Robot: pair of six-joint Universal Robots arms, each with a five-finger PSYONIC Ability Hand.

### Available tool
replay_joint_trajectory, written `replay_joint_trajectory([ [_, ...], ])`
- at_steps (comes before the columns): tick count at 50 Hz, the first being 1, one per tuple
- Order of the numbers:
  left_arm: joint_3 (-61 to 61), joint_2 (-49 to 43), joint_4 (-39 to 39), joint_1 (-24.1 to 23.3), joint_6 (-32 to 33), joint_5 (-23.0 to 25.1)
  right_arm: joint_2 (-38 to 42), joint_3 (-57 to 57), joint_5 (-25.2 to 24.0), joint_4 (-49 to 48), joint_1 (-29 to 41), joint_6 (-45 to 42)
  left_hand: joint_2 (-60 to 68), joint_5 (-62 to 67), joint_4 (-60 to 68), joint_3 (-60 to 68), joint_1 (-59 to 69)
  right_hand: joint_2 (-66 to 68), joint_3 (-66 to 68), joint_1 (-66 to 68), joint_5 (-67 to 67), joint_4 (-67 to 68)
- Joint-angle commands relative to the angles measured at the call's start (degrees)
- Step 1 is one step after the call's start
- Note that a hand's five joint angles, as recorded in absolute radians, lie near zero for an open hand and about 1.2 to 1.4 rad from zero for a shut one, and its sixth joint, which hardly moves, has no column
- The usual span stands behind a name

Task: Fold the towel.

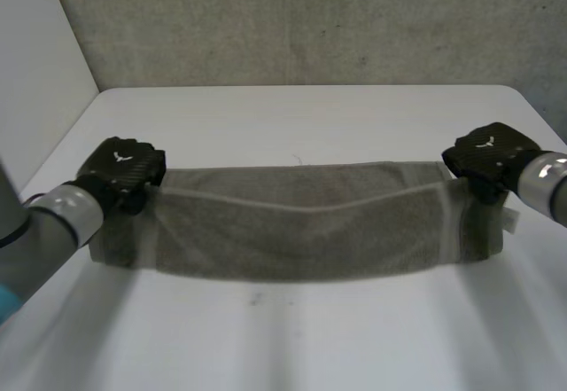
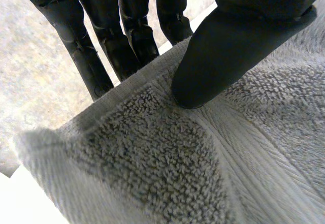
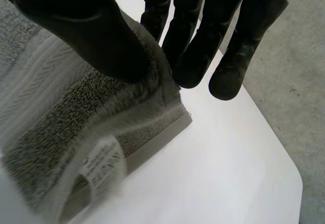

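Towel (image 1: 301,222) stretched between left hand (image 1: 124,165) and right hand (image 1: 490,153), each pinching 1 end.

White table (image 1: 301,116), smooth and matt, with a rounded corner at the far right; lies under soft, even light. Beyond its far edge, rough grey speckled surface (image 1: 310,27); cannot tell whether wall or floor. At the left, plain white panel (image 1: 35,63); meets the grey along a slanting seam
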Motion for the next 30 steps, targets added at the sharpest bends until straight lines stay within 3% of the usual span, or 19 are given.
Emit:
replay_joint_trajectory([
  [1,13.88,-13.43,-0.62,-1.58,-0.95,-4.27,11.35,-11.24,4.04,-3.29,3.95,1.42,10.16,10.74,10.11,10.24,11.29,3.43,3.34,3.32,2.83,2.75],
  [16,38.91,-31.61,-3.07,-2.9,-1.57,-6.99,31.03,-36.45,11.85,-3.47,7.82,3.0,10.16,10.74,10.11,10.24,11.29,3.43,3.34,3.32,2.83,2.75],
  [30,45.6,-37.34,-4.4,-4.3,-1.48,-6.91,37.19,-45.25,13.53,-2.06,7.9,1.86,10.16,10.74,10.11,10.24,11.29,3.43,3.34,3.32,2.83,2.75],
])
